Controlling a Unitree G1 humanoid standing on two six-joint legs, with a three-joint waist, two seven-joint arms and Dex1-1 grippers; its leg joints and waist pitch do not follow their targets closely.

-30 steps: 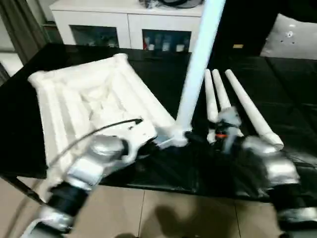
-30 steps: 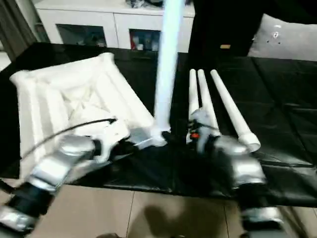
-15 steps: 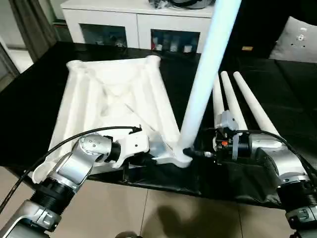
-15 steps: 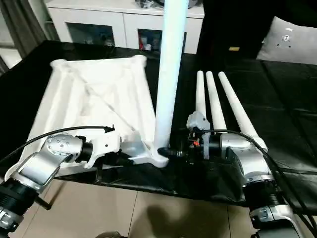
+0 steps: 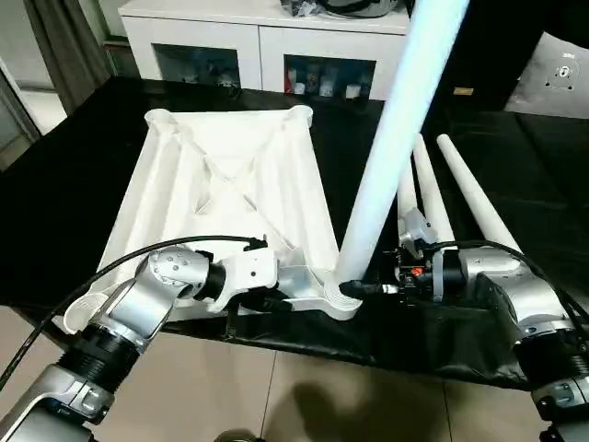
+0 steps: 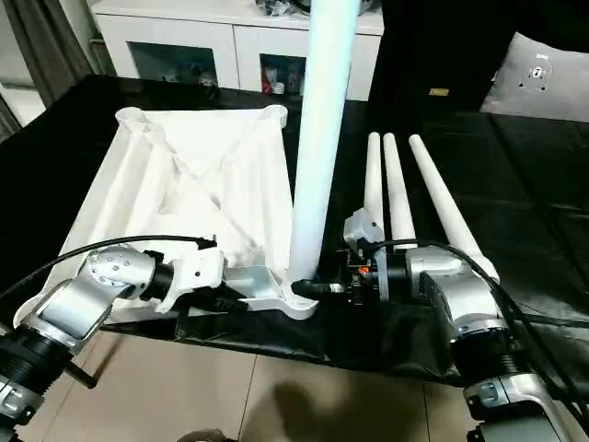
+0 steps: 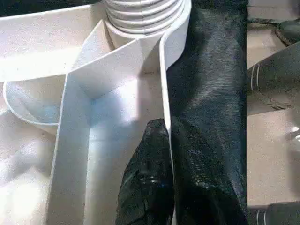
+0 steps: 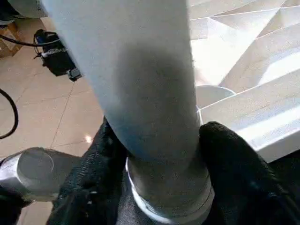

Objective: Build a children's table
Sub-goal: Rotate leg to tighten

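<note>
The white table top lies upside down, ribs up, on the black-covered table, near its front edge and toward its left side. One white leg stands upright in the round socket at the front right corner of the top, just at the front edge of the table.

The right tool is narrow around the base of this standing leg, one black finger on each side of the tube, and holds it. The left tool is closed on the thin outer wall of the table top, near the same corner socket; one finger is inside the wall and one outside.

Three more legs lie side by side on the table, to the right of the top and behind the right arm.

Behind the far edge of the table stands a white cabinet with glass doors. A grey cushion is at the far right. I can read no writing or labels anywhere.
</note>
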